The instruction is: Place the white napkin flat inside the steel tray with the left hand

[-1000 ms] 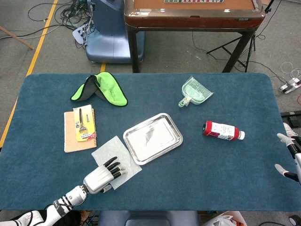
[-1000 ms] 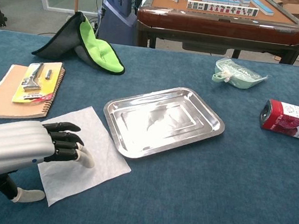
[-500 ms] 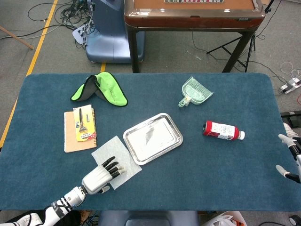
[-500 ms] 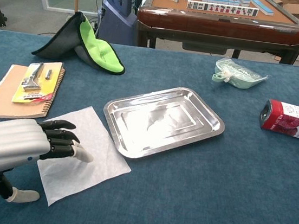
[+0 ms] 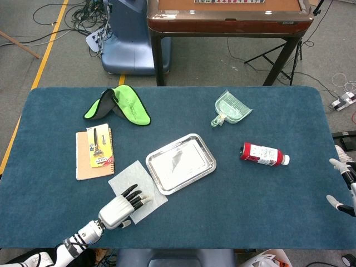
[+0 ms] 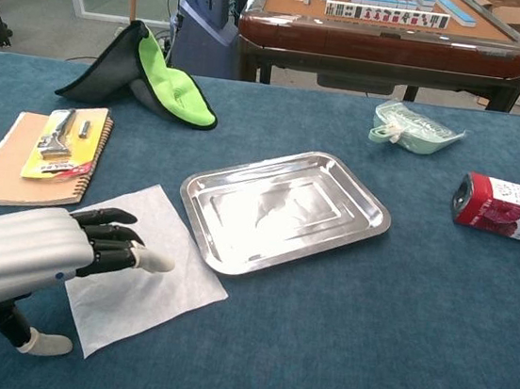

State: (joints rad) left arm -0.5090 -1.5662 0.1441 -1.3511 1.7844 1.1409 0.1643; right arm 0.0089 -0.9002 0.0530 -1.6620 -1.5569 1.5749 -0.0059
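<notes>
The white napkin (image 5: pixel 129 177) (image 6: pixel 154 229) lies flat on the blue table, just left of the steel tray (image 5: pixel 181 163) (image 6: pixel 285 209), which holds nothing. My left hand (image 5: pixel 120 205) (image 6: pixel 34 253) hovers over the napkin's near corner, palm down, fingers partly curled and pointing toward the tray. It holds nothing. At the table's far right edge, my right hand (image 5: pixel 345 186) shows only in the head view, fingers apart and nothing in them.
A spiral notebook with a packaged razor (image 5: pixel 94 153) (image 6: pixel 38 160) lies left of the napkin. Behind it sits a green and grey cloth (image 5: pixel 118 105) (image 6: pixel 142 73). A pale green dustpan (image 5: pixel 231 108) (image 6: pixel 411 128) and a red bottle (image 5: pixel 263 154) (image 6: pixel 509 208) lie to the right.
My left hand has shifted slightly over the napkin's near corner, with its fingers stretching a little toward the tray. The napkin and tray have not moved.
</notes>
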